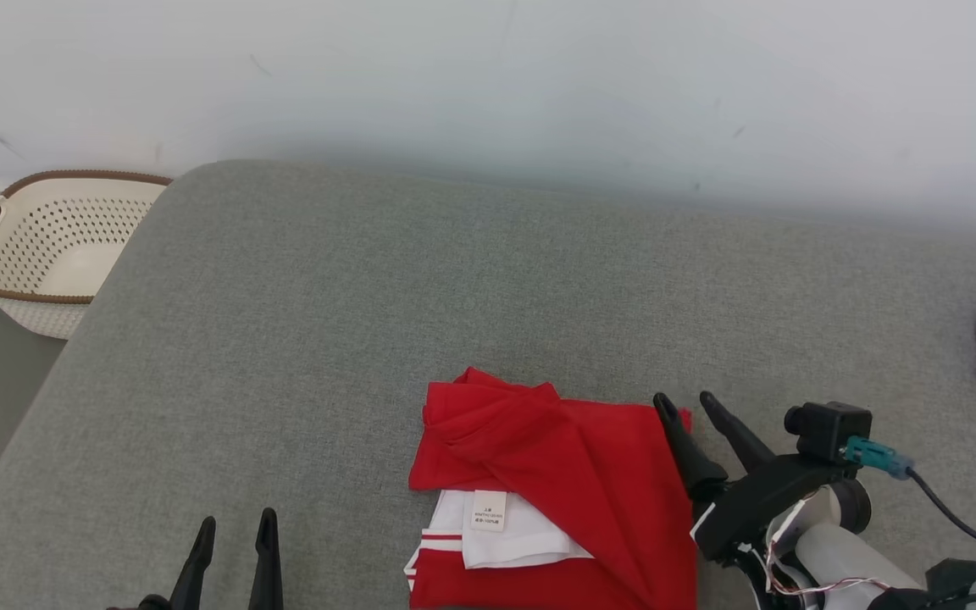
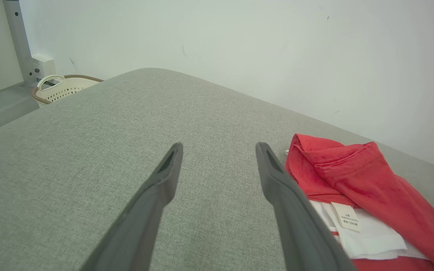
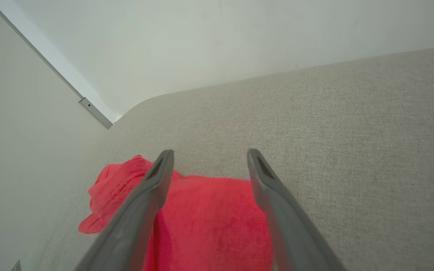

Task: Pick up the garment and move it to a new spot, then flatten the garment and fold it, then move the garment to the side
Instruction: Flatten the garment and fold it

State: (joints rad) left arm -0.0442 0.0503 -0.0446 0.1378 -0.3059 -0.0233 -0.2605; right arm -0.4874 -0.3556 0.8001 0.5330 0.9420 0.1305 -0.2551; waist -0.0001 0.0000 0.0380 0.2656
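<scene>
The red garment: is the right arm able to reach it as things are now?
Probably yes. The right pincer stands open at the red garment's right edge, its fingers over the cloth in the right wrist view, and nothing lies between them.

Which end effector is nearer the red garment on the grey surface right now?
Right. The right end effector is open, its fingertips at the red garment's right edge. The left end effector, also open, sits over bare grey surface, apart from the garment's left side.
</scene>
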